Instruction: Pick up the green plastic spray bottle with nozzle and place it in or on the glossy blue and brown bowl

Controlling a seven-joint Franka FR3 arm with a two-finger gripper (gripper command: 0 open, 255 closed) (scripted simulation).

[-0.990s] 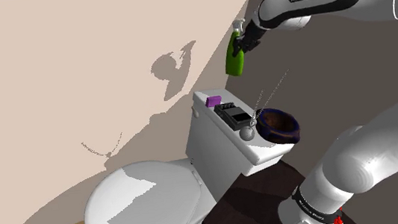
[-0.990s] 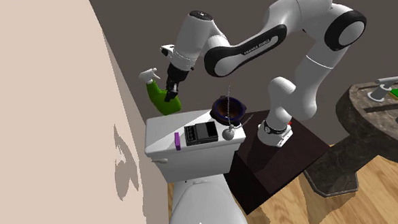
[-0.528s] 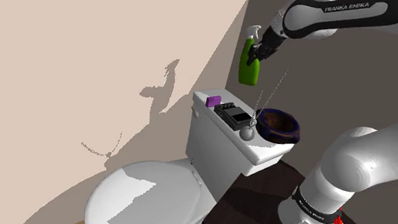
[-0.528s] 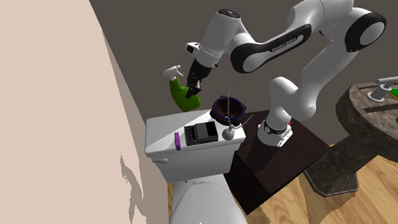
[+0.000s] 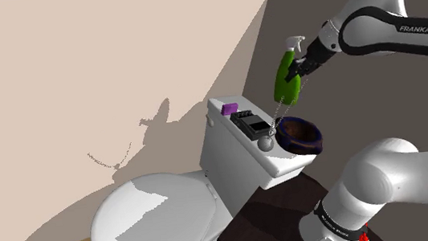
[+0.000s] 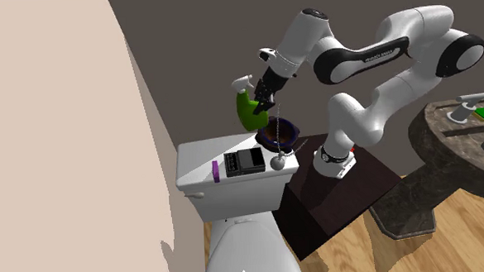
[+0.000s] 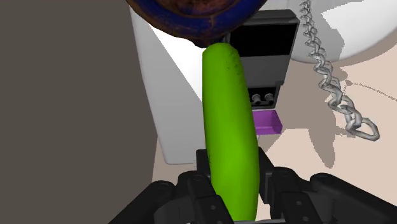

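1. The toilet (image 5: pixel 153 218) filled the lower shoulder view. Its tank lid (image 5: pixel 243 141) carried the things, against the wall corner.
2. The white arm (image 5: pixel 388 22) reached in from the shoulder view's right, high over the tank.
3. The blue and brown bowl (image 5: pixel 300 134) sat at the lid's end nearest the stand, its mouth open upward and the spray bottle above the rim.
4. The green spray bottle (image 5: pixel 287 80) hung in the air, tilted, nozzle up. It was above the bowl and, in the second exterior view, still a little to its left (image 6: pixel 249 110).
5. The claw (image 7: pixel 232 191) was clamped on the bottle's body (image 7: pixel 230 121). The bottle's long axis ran across the fingers, its far end pointing at the bowl's rim (image 7: pixel 191 16).
6. A thin chain (image 7: pixel 327 76) rose beside the bottle's path. The next move probably needed a short carry over the bowl's middle, clear of that chain.
7. A black box (image 5: pixel 251 122) and a purple block (image 5: pixel 230 108) lay farther along the lid, out of the way.
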